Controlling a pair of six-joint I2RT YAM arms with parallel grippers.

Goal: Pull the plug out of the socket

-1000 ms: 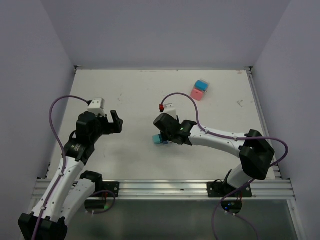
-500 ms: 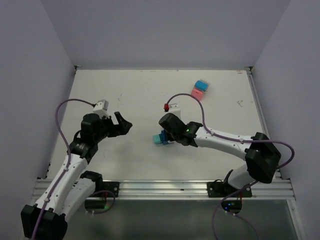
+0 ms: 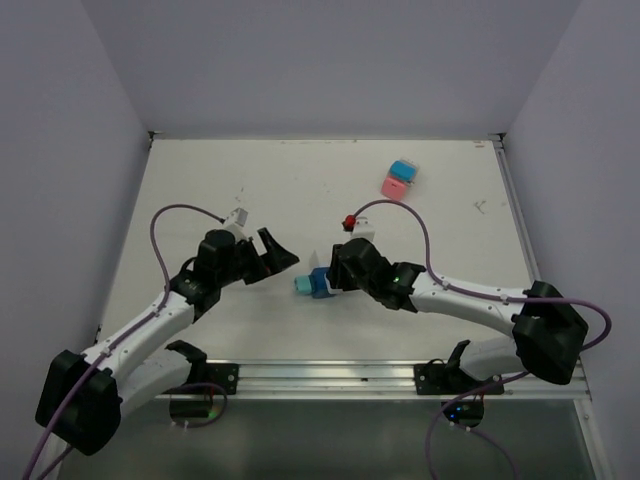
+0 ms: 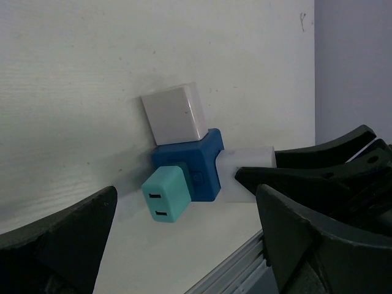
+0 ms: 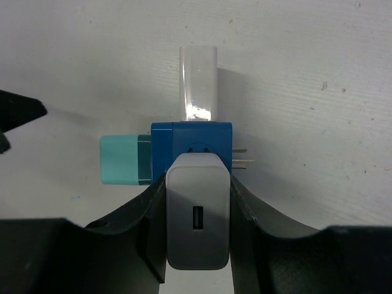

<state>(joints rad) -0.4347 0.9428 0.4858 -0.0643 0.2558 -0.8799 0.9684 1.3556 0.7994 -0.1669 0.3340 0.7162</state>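
Note:
A blue socket cube (image 3: 321,284) is held just above the table at centre. A teal plug (image 3: 302,287) sticks out of its left side. My right gripper (image 3: 336,279) is shut on a white charger plug (image 5: 198,217) that sits in the cube (image 5: 192,142). The right wrist view also shows the teal plug (image 5: 119,160), a clear white plug (image 5: 198,82) on the far side and bare prongs (image 5: 243,163). My left gripper (image 3: 276,257) is open and empty, just left of the teal plug (image 4: 164,194), with the cube (image 4: 190,168) between and beyond its fingers.
A pink and light-blue block pair (image 3: 399,180) lies at the back right. Grey walls close the table on three sides. A metal rail (image 3: 320,378) runs along the near edge. Purple cables loop over both arms.
My left arm has swung right, bringing its open gripper close to the teal plug. My right gripper has shifted the socket cluster slightly left and nearer, still gripping the white charger.

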